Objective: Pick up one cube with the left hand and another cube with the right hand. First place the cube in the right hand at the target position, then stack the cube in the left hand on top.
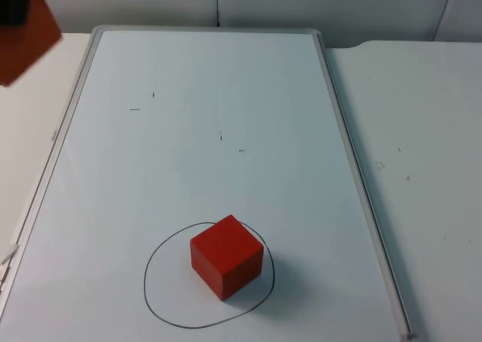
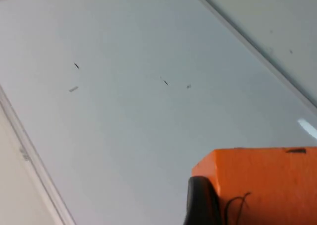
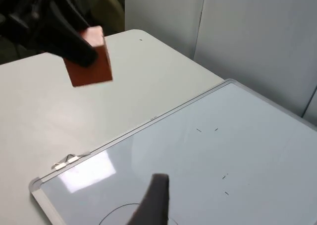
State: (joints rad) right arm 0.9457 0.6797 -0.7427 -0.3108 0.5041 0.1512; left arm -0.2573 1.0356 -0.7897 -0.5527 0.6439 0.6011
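Observation:
A red cube [image 1: 227, 255] rests on the whiteboard [image 1: 196, 161], inside a hand-drawn black circle [image 1: 147, 267] near the front. A second red-orange cube [image 1: 24, 39] hangs in the air above the table's far left, with my left gripper [image 1: 12, 3] shut on it. In the left wrist view that cube [image 2: 265, 185] sits against a black fingertip [image 2: 200, 201], high over the board. The right wrist view shows the left gripper [image 3: 74, 47] holding the cube [image 3: 92, 62] above the table beside the board. My right gripper [image 3: 152, 205] hovers well above the board's near end, pointing nearly level across the board.
The whiteboard's grey frame [image 1: 352, 169] runs along both sides, with white table top [image 1: 422, 169] beyond it. A few small black marks [image 1: 221, 136] dot the board's middle. A grey partition wall [image 1: 301, 3] closes the back.

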